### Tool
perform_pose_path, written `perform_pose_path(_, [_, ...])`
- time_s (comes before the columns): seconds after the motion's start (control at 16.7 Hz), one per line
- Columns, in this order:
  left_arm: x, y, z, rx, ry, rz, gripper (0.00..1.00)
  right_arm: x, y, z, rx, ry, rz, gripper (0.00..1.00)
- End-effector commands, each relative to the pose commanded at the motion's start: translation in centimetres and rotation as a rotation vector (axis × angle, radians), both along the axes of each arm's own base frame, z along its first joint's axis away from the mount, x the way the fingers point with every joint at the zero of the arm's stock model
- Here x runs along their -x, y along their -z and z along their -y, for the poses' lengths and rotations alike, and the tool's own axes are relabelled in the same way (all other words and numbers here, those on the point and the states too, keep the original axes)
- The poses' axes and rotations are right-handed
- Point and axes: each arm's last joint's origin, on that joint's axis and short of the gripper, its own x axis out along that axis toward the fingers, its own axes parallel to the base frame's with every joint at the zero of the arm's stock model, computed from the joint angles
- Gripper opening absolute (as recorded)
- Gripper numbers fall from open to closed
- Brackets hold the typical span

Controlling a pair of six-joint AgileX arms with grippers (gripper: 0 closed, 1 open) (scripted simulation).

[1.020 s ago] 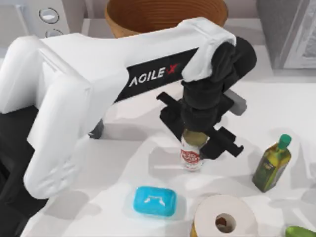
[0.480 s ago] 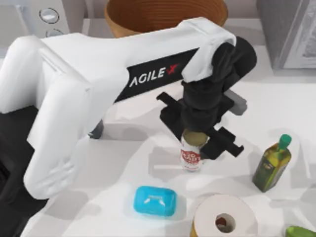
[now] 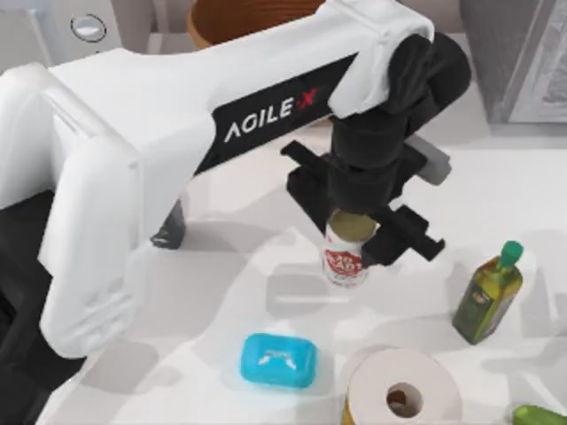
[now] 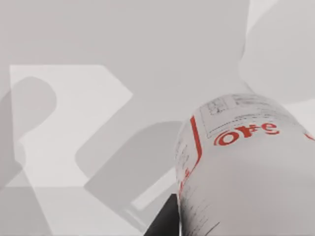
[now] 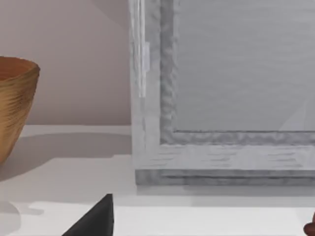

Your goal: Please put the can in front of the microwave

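Mid-table, slightly right of centre: left gripper [image 3: 354, 232] is clamped on the can [image 3: 345, 255], black fingers on either side of its upper body, gold top tucked under the wrist. Left wrist view has the can's white side [image 4: 246, 167] with red lettering close up, and table [image 4: 64, 123] visible past it. Can looks lifted or just leaving the surface, judging by its shadow; can't confirm clearance.

Microwave [image 3: 75, 31] sits at the far left corner, one dial visible. Target is the bare table just near of it, well left of the can's current spot.

How I'd run this step:
- Get clear height first, then translate left and far. Don't drag.
- Keep the can upright; grip is high on the body, so fast swings could tip it in the jaws.
- Wooden bowl [image 3: 239, 18] at the far edge is right of the microwave. Keep the path on the near side of it.
- Blue soap box [image 3: 278, 360], paper roll [image 3: 403, 390] and olive-oil bottle [image 3: 487, 297] are on the near and right side, away from the route. Low risk.
- Own forearm covers much of the drop zone from above, so set down slowly and release only once seated.

Right arm idle; its wrist camera faces the darker grey appliance [image 5: 221, 98] at far right.
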Motion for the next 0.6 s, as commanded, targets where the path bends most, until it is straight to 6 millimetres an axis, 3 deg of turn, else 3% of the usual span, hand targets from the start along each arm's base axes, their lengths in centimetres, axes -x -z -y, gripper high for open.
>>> perform_pose_path(0.36, [-0.6, -0.3, -0.4, 0.005, -0.019, 0.020, 0.00, 0.0, 0.0, 0.0, 0.000, 0.000, 0.000, 1.00])
perform_pose_path(0.48, [-2.6, -1.2, -2.1, 0.026, -0.090, 0.091, 0.00, 0.0, 0.0, 0.0, 0.000, 0.000, 0.000, 1.00])
perform_pose_path(0.6, [-5.6, -2.4, -5.5, 0.047, -0.205, 0.178, 0.00, 0.0, 0.0, 0.0, 0.000, 0.000, 0.000, 1.00])
